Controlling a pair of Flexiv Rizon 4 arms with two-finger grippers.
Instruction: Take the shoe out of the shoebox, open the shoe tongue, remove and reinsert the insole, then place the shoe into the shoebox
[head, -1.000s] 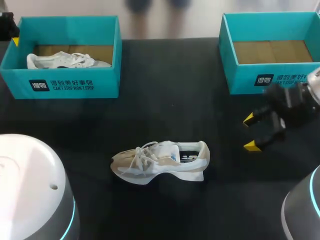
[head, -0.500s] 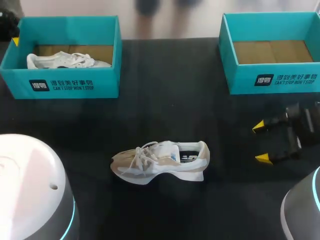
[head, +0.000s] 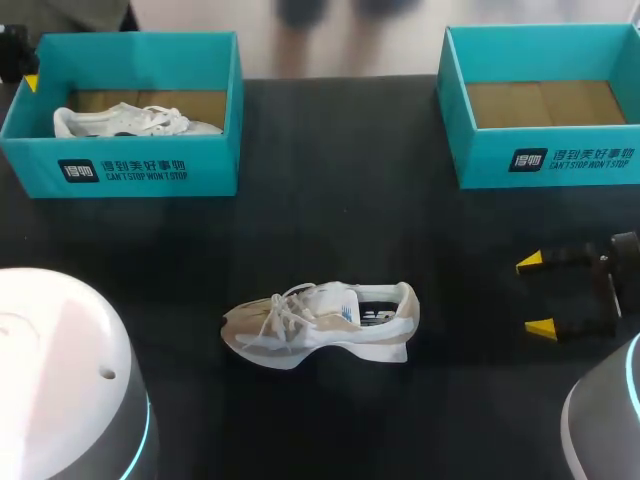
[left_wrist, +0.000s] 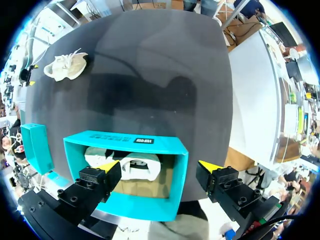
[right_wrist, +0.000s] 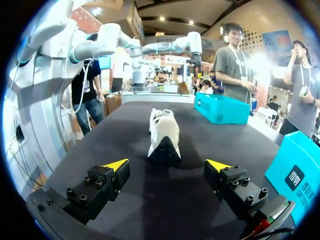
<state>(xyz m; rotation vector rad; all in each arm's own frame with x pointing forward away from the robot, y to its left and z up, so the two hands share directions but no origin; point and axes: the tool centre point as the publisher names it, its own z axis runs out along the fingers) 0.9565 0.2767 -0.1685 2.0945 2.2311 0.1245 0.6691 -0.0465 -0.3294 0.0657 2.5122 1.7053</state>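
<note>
Inside left shoebox (head: 215, 170): white shoe (head: 130, 122) | tabletop (head: 340, 200): beige shoe (head: 320, 325) | left pincer (left_wrist: 159, 166), right pincer (right_wrist: 167, 164): released

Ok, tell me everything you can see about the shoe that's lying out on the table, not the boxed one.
The shoe is a white and cream sneaker with white laces, a thick pale sole and a dark lining showing in its opening. It appears upright on its sole near the middle of the black table, toe toward the robot's left, heel toward its right. Only the table touches it; the right gripper is open, well apart beyond the heel.
</note>
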